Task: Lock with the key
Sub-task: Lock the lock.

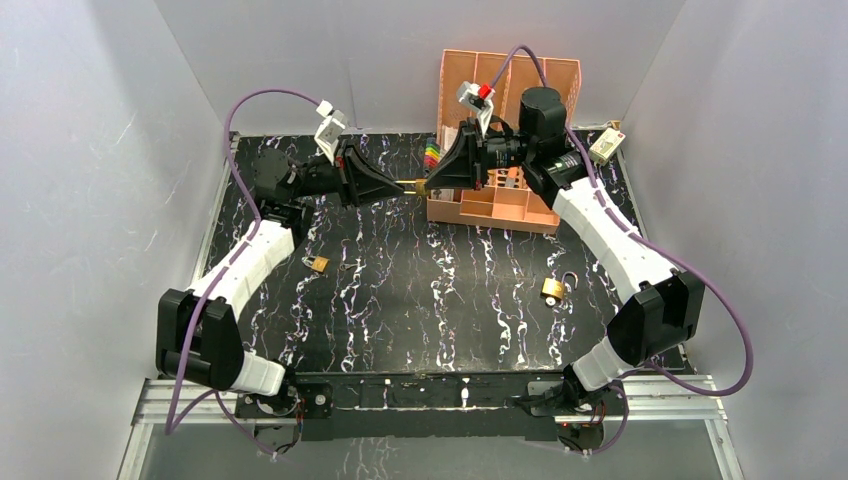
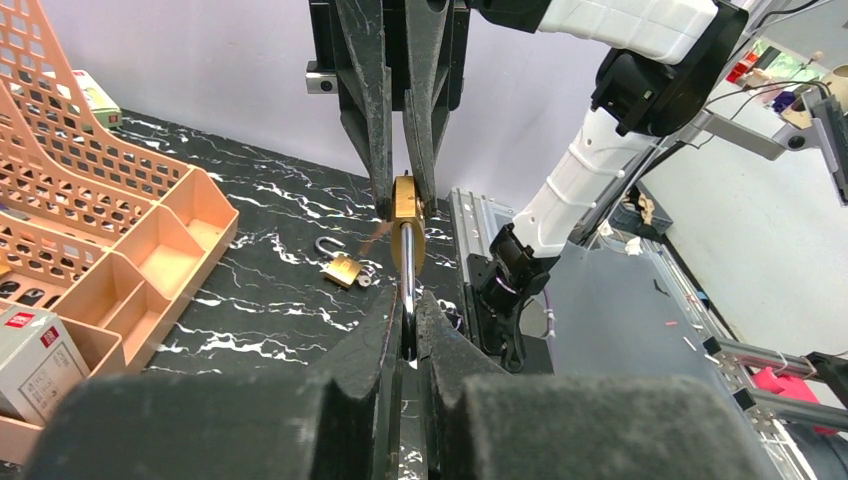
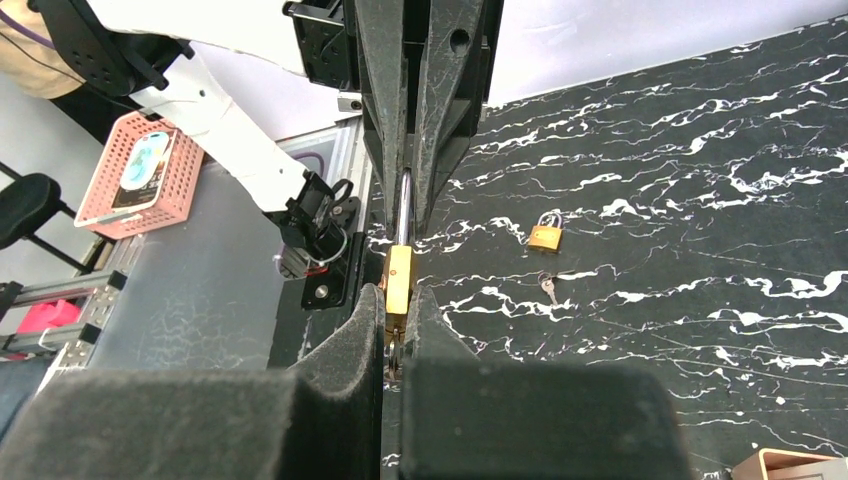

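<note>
brass padlock (image 2: 405,205) hangs in the air over the black marbled worktop (image 1: 420,290), long axis running straight between my tools, right tool (image 3: 397,300) clenched on its body, left tool (image 2: 408,312) clenched on its steel shackle (image 2: 407,262).

top: overhead, far, facing down | wrists: close, facing each other | shared: padlock (image 2: 406,203) (image 3: 397,282)

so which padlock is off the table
The held padlock: left end effector on its shackle, right end effector on its body. Left-side padlock and right-side padlock lie on the table.
</note>
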You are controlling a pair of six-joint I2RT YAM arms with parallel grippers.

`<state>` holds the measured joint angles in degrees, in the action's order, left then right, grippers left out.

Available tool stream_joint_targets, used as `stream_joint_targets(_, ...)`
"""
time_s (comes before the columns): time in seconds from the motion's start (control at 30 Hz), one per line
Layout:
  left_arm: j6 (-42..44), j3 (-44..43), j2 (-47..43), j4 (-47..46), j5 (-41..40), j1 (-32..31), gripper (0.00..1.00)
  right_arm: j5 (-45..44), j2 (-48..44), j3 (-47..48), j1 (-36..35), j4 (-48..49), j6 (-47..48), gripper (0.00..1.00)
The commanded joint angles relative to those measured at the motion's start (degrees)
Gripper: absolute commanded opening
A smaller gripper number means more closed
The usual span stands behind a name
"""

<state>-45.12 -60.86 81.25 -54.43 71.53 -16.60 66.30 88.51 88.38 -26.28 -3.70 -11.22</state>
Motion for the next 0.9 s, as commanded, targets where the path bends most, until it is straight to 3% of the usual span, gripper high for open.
stream_joint_targets(0.0,-0.2,0.1,0.2,-4.2,0.5,-6.0,0.0,-6.8,1.7,1.0,-5.8,8.5,-1.1,0.0)
stream_joint_targets(0.3,-3.6,0.0,0.8,-9.8,-0.3,-5.9,0.0,-8.9,2.8,0.3,-9.1,9.2,-0.4,0.0)
stream_joint_targets(0.5,-3.0,1.8,-0.9,-9.8,-1.6,-3.0,0.0,-8.3,-0.4,2.1,-2.7,4.3,1.5,0.0)
stream_joint_targets(0.53,-3.0,1.9,-1.3,-9.8,-1.7,-2.5,0.0,-7.3,-1.2,1.6,-1.0,4.9,0.8,0.05)
stream_joint_targets(0.6,-3.0,2.1,-1.8,-9.8,-1.6,-1.4,0.0,-4.5,-2.8,1.0,2.8,5.6,-0.4,0.44)
stream_joint_targets(0.63,-3.1,2.2,-2.0,-9.8,-1.7,-0.9,0.0,-3.8,-3.9,0.7,4.6,5.7,-0.9,0.59)
stream_joint_targets(0.73,-3.3,2.3,-2.5,-9.8,-1.6,0.7,0.0,-3.0,-7.3,-2.1,10.5,8.2,-2.6,0.91)
stream_joint_targets(0.77,-3.5,2.4,-2.6,-9.8,-1.5,1.2,0.0,-2.8,-8.6,-3.2,12.2,9.2,-3.3,0.98)
stream_joint_targets(0.87,-3.6,2.7,-3.0,-9.9,-1.6,2.7,0.0,-1.9,-10.8,-6.1,15.6,11.2,-5.1,0.99)
